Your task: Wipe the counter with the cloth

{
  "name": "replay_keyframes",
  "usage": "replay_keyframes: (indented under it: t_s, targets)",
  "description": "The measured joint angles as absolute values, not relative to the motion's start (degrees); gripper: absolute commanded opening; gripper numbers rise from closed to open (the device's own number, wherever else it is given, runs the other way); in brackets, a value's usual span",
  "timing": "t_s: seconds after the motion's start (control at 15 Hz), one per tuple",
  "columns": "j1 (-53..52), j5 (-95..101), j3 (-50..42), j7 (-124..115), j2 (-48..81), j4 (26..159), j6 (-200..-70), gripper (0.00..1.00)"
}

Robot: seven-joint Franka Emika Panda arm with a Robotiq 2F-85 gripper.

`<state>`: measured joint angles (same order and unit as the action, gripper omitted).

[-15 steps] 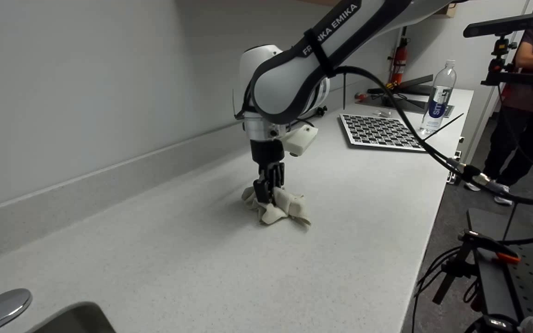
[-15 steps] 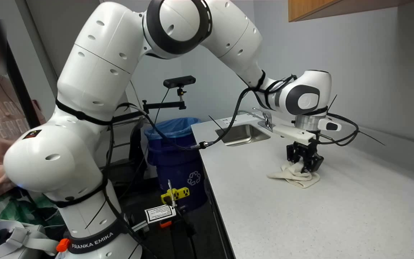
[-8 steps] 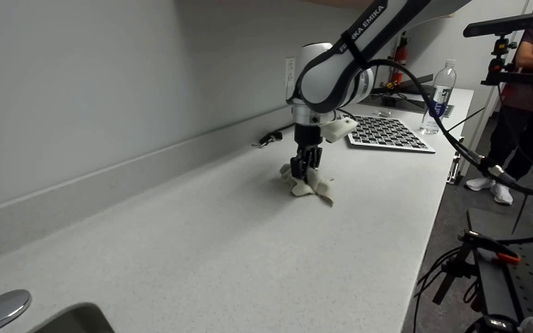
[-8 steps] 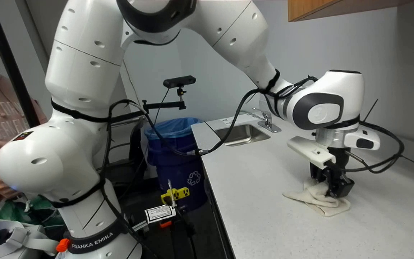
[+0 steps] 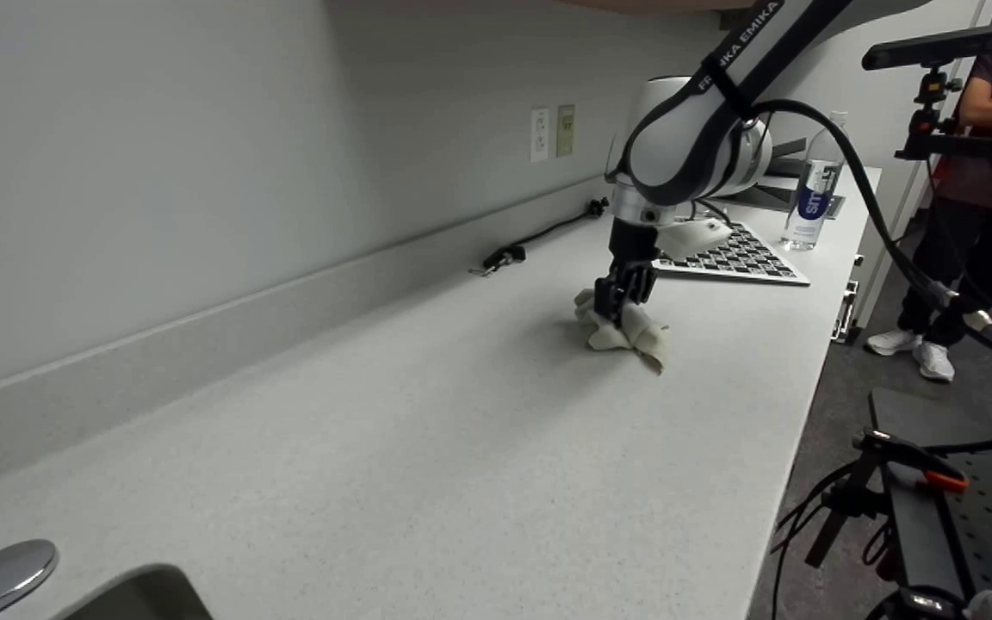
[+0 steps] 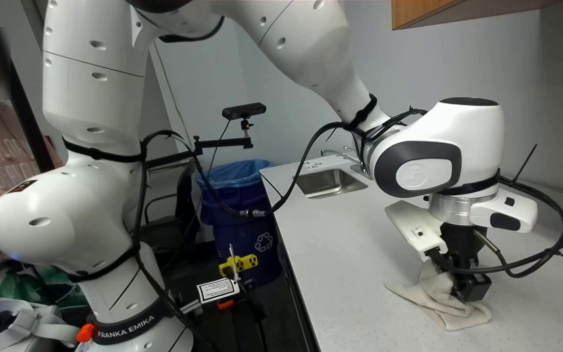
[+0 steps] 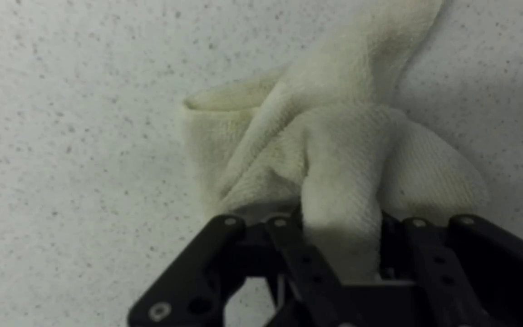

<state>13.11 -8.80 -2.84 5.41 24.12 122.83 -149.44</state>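
In an exterior view, the crumpled, cream-coloured fabric cloth point(image 5: 641, 331) lies on the long, speckled, off-white counter point(image 5: 427, 465), between the counter's wall side and its front edge. The black two-fingered gripper point(image 5: 624, 312) points downward over the counter and pinches the cloth. Farther along the counter lies a flat, black-and-white checkered panel point(image 5: 750, 258), partly hidden; toward the counter's far end, by its front edge, stands a clear, blue-labelled bottle point(image 5: 813, 202). A black cord point(image 5: 506, 256) rests along the counter's wall side.

In an exterior view, the jointed white robot arm point(image 6: 320, 73) reaches over the counter from beside its front edge. The cloth touches the counter beneath the gripper. A rectangular stainless-steel sink point(image 6: 333, 182) is set into one end of the counter; a blue recycling bin point(image 6: 235, 230) stands just beside that end.

In the wrist view, a raised fold of the cloth stands squeezed between the gripper's fingers point(image 7: 304, 259); the rest lies in loose folds on the counter.
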Motion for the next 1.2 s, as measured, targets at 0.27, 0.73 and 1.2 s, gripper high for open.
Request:
replay_keyframes:
  t_s: [0.27, 0.73, 1.2]
  targets:
    - [12.2, -8.8, -1.3, 5.4, 24.3, 122.4, -149.3, 0.04]
    - [5.1, -6.3, 3.0, 5.4, 30.2, 112.3, -141.1, 0.04]
    - [-2.4, -0.6, 5.2, 6.5, 36.9, 99.4, -129.2, 0.04]
